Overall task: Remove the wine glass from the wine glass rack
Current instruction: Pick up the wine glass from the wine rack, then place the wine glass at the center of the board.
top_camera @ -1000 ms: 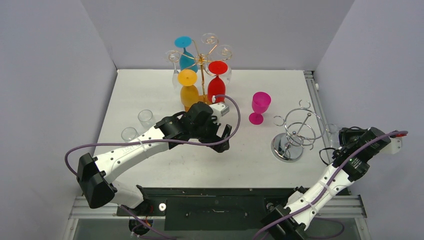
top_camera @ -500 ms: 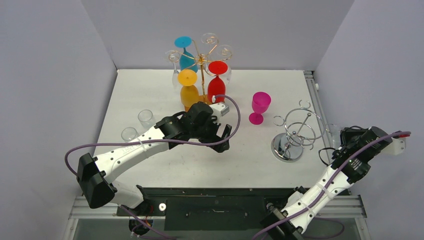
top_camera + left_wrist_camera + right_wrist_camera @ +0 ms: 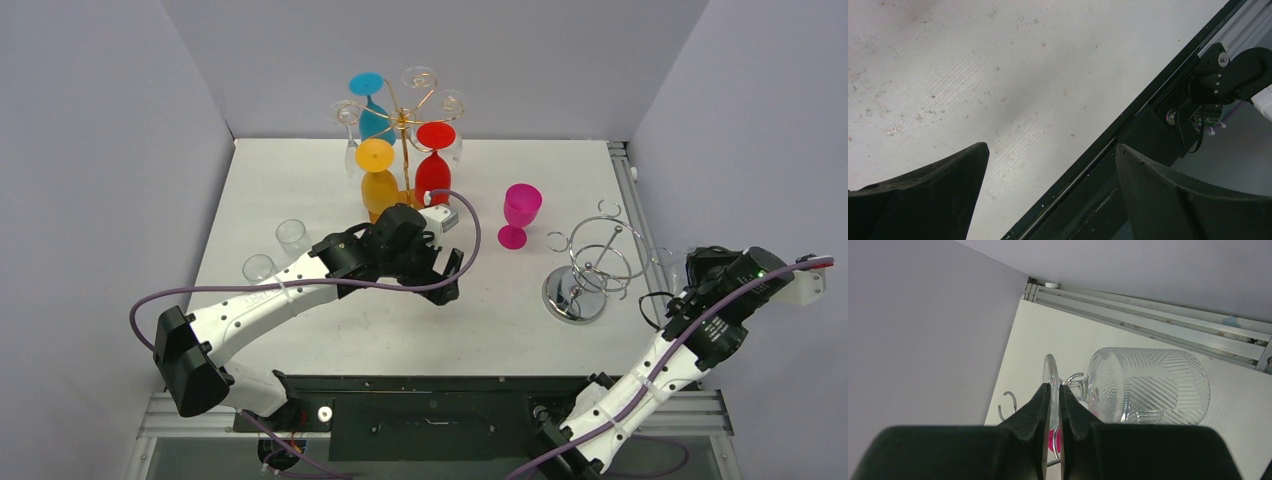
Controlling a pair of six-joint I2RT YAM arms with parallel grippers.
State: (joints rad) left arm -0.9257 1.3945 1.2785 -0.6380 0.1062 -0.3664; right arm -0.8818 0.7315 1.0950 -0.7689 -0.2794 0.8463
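The wine glass rack (image 3: 405, 125) stands at the top centre of the overhead view, at the far edge of the desk (image 3: 500, 330). A blue glass (image 3: 371, 100), an orange glass (image 3: 378, 180) and a red glass (image 3: 434, 165) hang upside down from its curled arms. At the right edge of that view, the right claw (image 3: 700, 268) is pinched narrow on the foot of a clear wine glass (image 3: 1153, 385) (ribbed bowl, seen side-on in the right wrist view, just past the fingertips), well apart from the rack. A chrome wire stand (image 3: 590, 265) sits just left of this claw, and a pink glass (image 3: 520, 212) stands upright between the two stands. The left claw (image 3: 445, 275) hovers over the middle of the desk, spread wide and holding nothing.
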